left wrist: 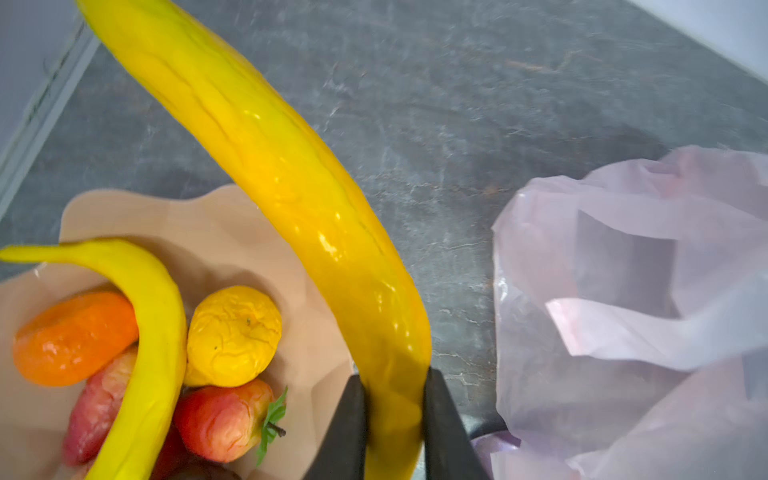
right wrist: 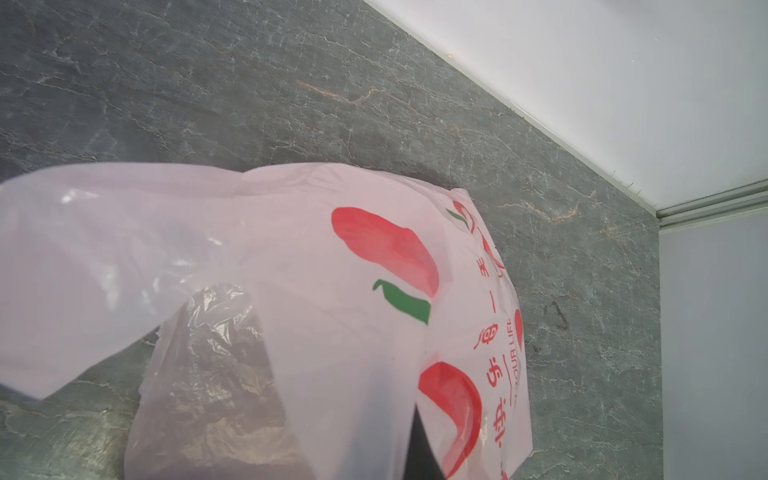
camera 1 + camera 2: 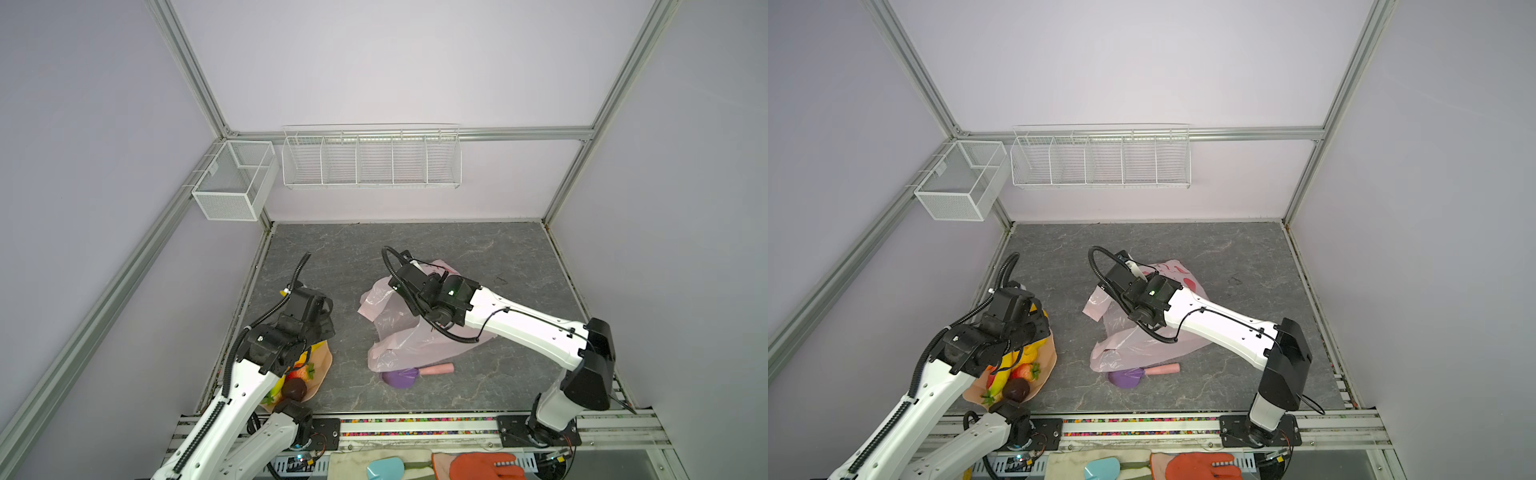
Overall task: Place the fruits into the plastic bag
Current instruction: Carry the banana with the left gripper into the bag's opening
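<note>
Over the near-left corner of the worktop point(image 3: 498, 249), in the left pincer point(image 1: 394, 399): long yellow banana point(image 1: 291, 187), clamped by one end between both black fingers point(image 1: 440, 415), stretched out past the rim of a peach scalloped bowl point(image 1: 232, 232). Inside that bowl: second banana point(image 1: 153, 332) curved across the heap, orange fruit point(image 1: 70, 336), wrinkled yellow round fruit point(image 1: 232, 332), red fruit point(image 1: 224, 419) with green leaves, pink-red fruit point(image 1: 95, 407) half under the curve, and, in both top views, dark maroon ball point(image 3: 1016, 390) at the near edge. To the right of the bowl and apart from it, near mid-worktop: plastic bag point(image 3: 399, 332), pale pink, crinkled, printed with red fruit and red lettering, held up at its far end by the right pincer point(image 2: 413, 449), clenched on the film. Against the bag's near edge: purple scoop point(image 3: 401, 377), pink handle pointing right. Underneath everything, grey veined stone; around it, pale lilac walls on an aluminium frame. Hung on the back wall: white wire rack point(image 3: 371, 160) with five compartments; at the left corner, white mesh basket point(image 3: 232, 183). Beyond the front rail: orange glove point(image 3: 482, 465).
</note>
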